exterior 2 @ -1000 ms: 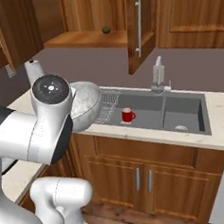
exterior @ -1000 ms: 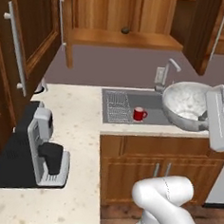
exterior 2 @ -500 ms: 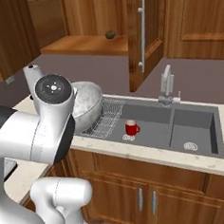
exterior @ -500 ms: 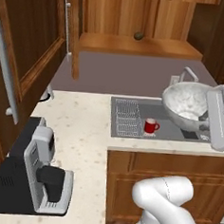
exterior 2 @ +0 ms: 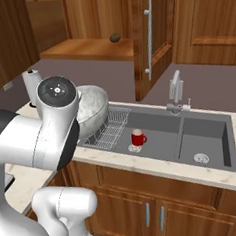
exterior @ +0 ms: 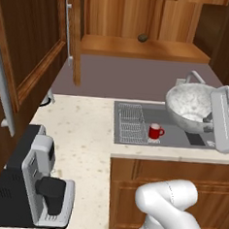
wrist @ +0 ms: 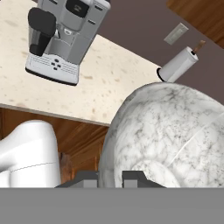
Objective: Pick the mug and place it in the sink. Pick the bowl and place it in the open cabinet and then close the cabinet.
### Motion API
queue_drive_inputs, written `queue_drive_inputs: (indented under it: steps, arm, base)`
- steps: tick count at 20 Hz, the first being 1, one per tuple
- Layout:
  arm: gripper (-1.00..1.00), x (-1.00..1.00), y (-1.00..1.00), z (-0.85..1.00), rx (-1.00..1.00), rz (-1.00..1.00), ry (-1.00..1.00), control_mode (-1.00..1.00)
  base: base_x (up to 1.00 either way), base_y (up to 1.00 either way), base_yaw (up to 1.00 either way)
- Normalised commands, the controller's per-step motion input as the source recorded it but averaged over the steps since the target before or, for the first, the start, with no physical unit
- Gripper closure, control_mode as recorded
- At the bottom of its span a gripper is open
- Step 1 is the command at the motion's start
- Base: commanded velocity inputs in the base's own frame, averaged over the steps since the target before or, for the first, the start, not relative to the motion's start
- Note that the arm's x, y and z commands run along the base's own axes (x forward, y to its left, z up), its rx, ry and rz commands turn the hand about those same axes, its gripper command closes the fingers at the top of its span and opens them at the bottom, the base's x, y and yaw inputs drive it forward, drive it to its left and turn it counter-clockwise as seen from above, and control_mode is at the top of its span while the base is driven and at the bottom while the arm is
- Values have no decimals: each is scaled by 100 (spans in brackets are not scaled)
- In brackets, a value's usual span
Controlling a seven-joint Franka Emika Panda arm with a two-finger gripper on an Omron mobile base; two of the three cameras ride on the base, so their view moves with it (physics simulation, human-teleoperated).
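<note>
we've got the gripper pinched nearly closed on the rim of the bowl, holding it up above the sink, over the wire rack end. the mug stands upright in the sink's left basin, just beside the rack. cabinet above is open, door swung out; small dark obj on its shelf. coffee machine on the counter, well apart.
</note>
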Motion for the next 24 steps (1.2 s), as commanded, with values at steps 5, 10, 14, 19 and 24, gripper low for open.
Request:
queue_drive_inputs:
  steps: [5,10,14,19,24]
  arm:
    - [100,0,0,0,0,0,0,100]
    - [100,0,0,0,0,0,0,100]
    - [100,0,0,0,0,0,0,100]
    - [100,0,0,0,0,0,0,100]
    - [100,0,0,0,0,0,0,100]
  base:
    - [99,100,0]
    - [76,100,18]
    - [63,88,31]
    - [80,72,37]
    - [100,85,23]
